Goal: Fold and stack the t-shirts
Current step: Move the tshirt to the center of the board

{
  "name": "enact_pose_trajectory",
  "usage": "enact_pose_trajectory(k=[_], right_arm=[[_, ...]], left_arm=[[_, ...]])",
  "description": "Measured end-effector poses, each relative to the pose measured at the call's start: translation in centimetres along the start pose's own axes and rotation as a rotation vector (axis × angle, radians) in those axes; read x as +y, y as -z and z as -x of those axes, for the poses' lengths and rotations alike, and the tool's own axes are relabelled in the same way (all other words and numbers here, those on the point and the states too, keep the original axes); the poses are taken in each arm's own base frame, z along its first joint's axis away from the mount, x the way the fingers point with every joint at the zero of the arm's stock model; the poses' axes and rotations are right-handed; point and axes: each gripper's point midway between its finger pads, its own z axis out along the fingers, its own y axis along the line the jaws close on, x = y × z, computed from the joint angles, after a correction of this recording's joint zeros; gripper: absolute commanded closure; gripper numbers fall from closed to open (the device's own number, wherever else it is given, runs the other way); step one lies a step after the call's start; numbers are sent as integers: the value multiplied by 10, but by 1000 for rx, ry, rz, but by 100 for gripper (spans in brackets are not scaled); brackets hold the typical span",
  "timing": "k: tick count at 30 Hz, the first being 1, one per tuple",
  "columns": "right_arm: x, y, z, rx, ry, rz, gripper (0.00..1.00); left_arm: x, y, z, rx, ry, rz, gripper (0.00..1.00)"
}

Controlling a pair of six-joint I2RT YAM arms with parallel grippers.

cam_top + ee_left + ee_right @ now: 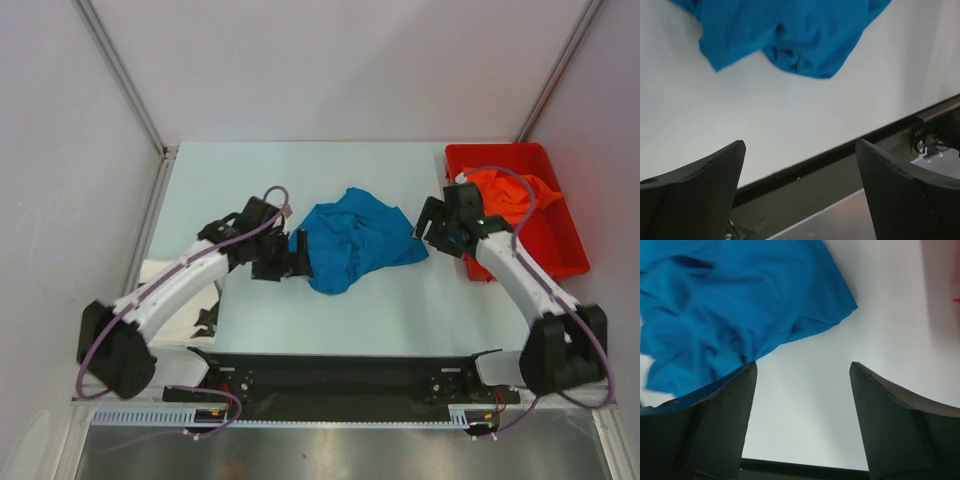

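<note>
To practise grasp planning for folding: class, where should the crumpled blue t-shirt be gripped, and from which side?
Probably the flat pointed corner of the blue t-shirt, approached low from the right by the open right gripper: it lies thin and free on the table, unlike the bunched middle.

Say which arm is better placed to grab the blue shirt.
Probably right: the right gripper, open, has the blue shirt well below one fingertip; the left gripper faces bare table short of it.
</note>
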Motion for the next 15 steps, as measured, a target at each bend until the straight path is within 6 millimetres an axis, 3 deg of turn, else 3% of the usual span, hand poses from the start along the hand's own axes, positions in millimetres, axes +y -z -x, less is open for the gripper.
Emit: enact_pose_trajectory(k=[4, 7, 11, 15], right_arm=[[-20, -62, -16, 165, 63, -86, 10], [-20, -88, -11, 216, 126, -101, 10], [-17, -109, 1, 225, 180, -100, 16], [-21, -118, 2, 239, 200, -109, 22]], left_arm=[[-9, -38, 29, 32, -62, 59, 2], [-7, -66, 51, 44, -96, 109, 1], [-3, -102, 64, 86, -116, 143, 6], [6, -128, 58, 145, -118, 160, 21]])
